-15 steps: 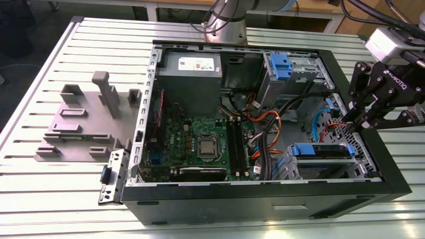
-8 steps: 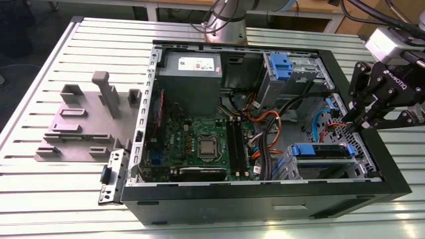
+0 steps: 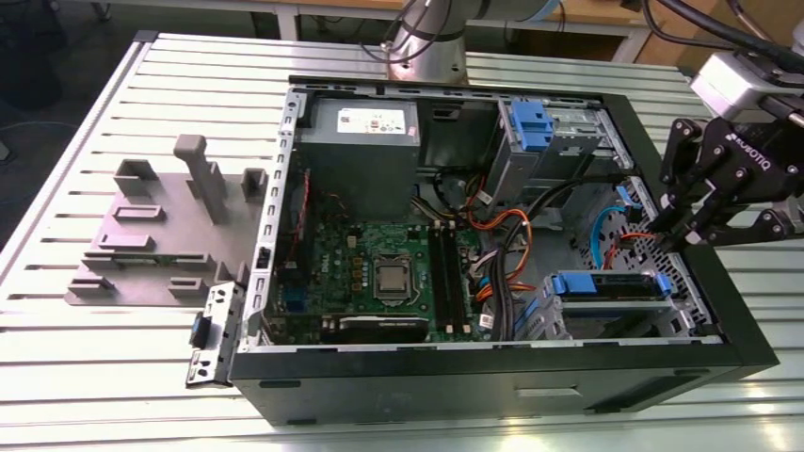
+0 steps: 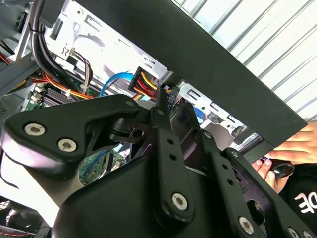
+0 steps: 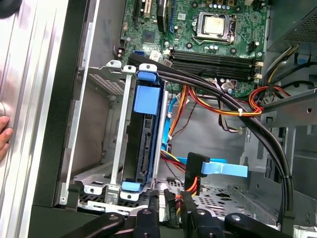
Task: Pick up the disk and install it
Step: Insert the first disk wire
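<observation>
The disk (image 5: pixel 146 134) already sits on edge in the metal drive cage (image 5: pixel 106 148) in the open computer case (image 3: pixel 754 339), its blue carrier rail running around it and its blue tab showing at the cage mouth. In the exterior view the same blue-railed drive (image 3: pixel 609 285) lies in the cage in the near corner on that view's right.

The gripper (image 3: pixel 684 226) hangs just above that corner, over the case's side wall and the orange and blue cables (image 3: pixel 628 231). Its fingers look drawn close together with a black cable connector between them, and it is not touching the disk.

To my eye the drive is seated, or very nearly, so the care now is about clearance. The black cable bundle (image 5: pixel 237 114) and the blue flat cable with its connector (image 5: pixel 198 166) lie just beside the cage, and the fingertips are right among them; any motion should be straight and slow so nothing snags. Someone's hand (image 4: pixel 292 148) is outside the case, beyond its edge, which also argues for gentle moves.
</observation>
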Available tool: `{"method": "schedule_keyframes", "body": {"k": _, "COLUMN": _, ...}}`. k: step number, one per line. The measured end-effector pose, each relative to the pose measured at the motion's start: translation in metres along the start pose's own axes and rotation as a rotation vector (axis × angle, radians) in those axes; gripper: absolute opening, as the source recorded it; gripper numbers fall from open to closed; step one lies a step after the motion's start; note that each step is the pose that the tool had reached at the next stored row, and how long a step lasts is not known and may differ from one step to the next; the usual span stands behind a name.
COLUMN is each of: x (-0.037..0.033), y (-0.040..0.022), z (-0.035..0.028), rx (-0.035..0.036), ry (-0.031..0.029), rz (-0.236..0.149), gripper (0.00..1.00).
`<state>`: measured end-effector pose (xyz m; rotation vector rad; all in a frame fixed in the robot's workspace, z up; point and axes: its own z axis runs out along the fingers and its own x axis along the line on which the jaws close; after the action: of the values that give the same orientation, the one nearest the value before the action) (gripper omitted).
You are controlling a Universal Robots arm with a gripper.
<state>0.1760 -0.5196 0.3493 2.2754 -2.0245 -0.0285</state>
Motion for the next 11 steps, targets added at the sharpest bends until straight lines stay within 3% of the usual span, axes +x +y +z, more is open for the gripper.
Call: {"method": "schedule_keyframes", "body": {"k": 11, "x": 0.0, "y": 0.0001, "z": -0.0014, "rx": -0.0007, "ry": 0.0057, "rz": 0.0, "gripper": 0.31}}
